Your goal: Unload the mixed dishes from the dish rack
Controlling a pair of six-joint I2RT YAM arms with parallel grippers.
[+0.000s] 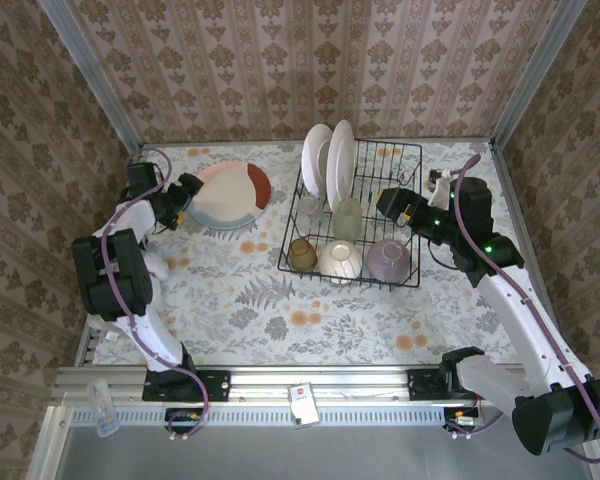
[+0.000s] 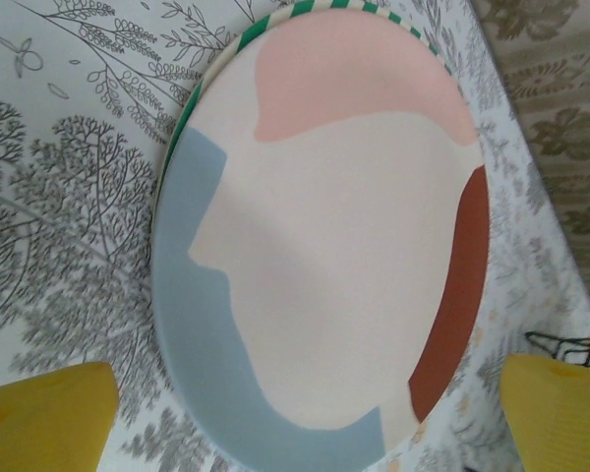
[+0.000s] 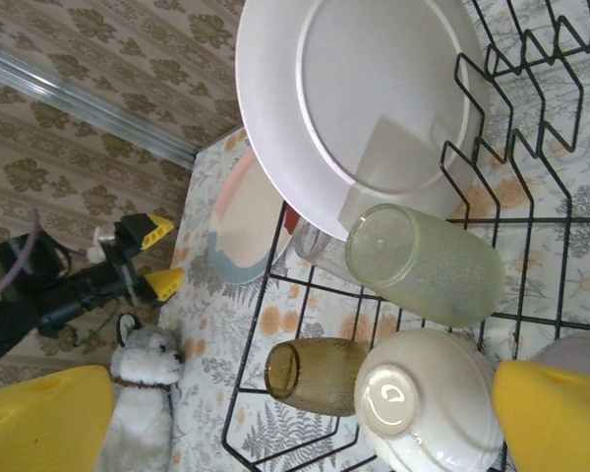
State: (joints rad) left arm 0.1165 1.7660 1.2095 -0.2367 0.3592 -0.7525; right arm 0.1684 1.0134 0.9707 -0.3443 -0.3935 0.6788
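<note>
Top external view: two white plates (image 1: 338,160) stand upright in the dish rack (image 1: 405,170) beside a glass (image 1: 347,218), cup (image 1: 302,254) and bowls (image 1: 340,262). Your left end effector (image 1: 187,190) and right end effector (image 1: 388,203) are spread apart, empty. Plates look stiff, slick, breakable; pinch the upper rim.

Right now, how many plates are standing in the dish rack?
2 white plates, both upright in the far left corner of the dish rack: the outer plate and the inner plate right beside it. Another could be hidden behind them.
</note>
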